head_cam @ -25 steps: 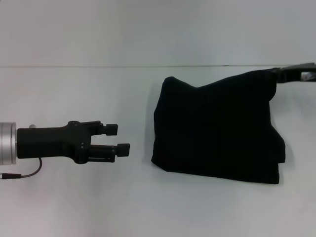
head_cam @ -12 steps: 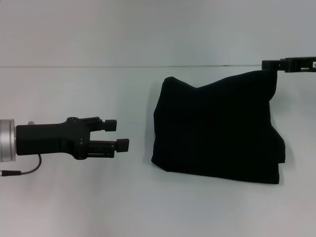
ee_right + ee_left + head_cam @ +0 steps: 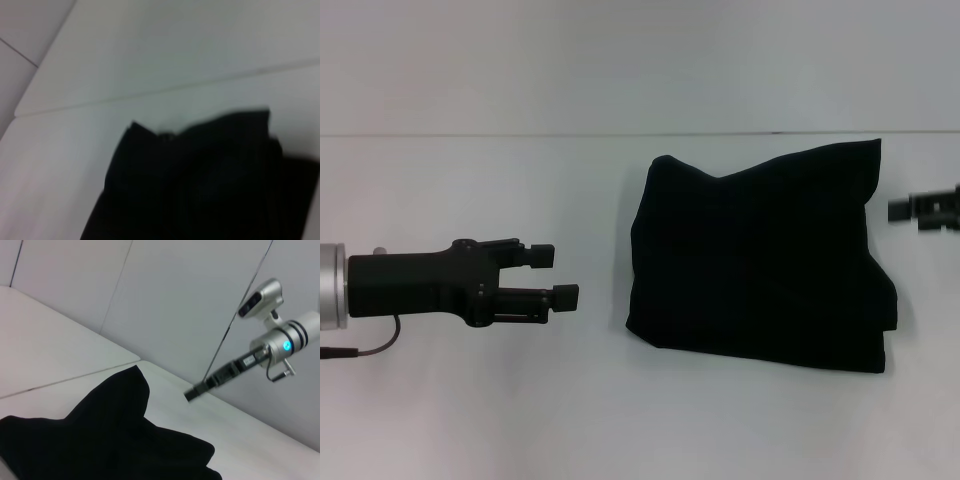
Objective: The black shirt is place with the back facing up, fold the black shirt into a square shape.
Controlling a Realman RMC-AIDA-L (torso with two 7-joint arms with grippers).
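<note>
The black shirt (image 3: pixel 760 260) lies folded into a rough rectangle on the white table, right of centre, with a small peak at its far left corner. My left gripper (image 3: pixel 555 276) hovers to the left of it, apart from the cloth, open with nothing between its fingers. Only the tip of my right gripper (image 3: pixel 925 210) shows at the right edge, just off the shirt's right side and not touching it. The left wrist view shows the shirt (image 3: pixel 100 440) and the right gripper (image 3: pixel 192 394) beyond it. The right wrist view looks down on the shirt (image 3: pixel 200 185).
The white table (image 3: pixel 470 400) spreads on all sides of the shirt, and its far edge meets a pale wall (image 3: pixel 620 60). A thin cable (image 3: pixel 365 350) hangs under my left arm.
My right gripper has left the shirt's far right corner and moved nearer and to the right. The shirt keeps its shape. The left gripper has barely shifted.
</note>
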